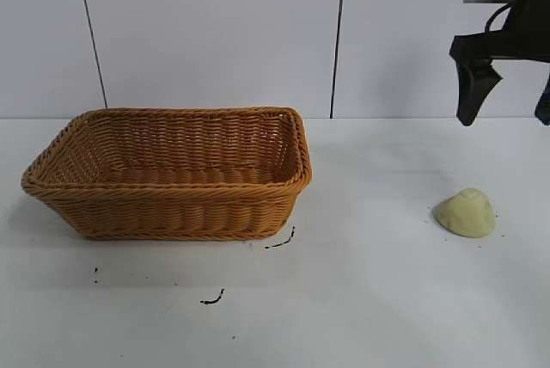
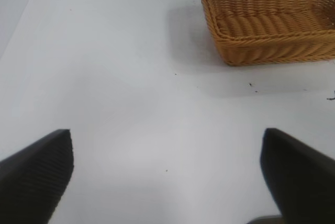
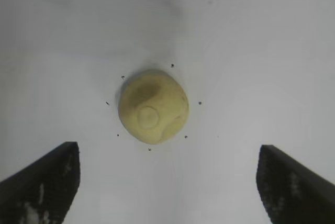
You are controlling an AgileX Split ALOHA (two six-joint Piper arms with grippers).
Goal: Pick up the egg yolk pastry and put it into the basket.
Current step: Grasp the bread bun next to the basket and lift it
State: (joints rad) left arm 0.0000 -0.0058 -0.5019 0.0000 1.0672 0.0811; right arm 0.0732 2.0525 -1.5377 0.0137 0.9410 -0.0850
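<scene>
Egg yolk pastry [image 1: 465, 212] lies below wide-spread right hand [image 1: 509, 106], apart

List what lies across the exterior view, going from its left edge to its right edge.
Large orange-brown woven wicker basket → black squiggle marks on the white table → small pale yellow dome-shaped egg yolk pastry → black right pincer, open, hanging above the pastry.
</scene>
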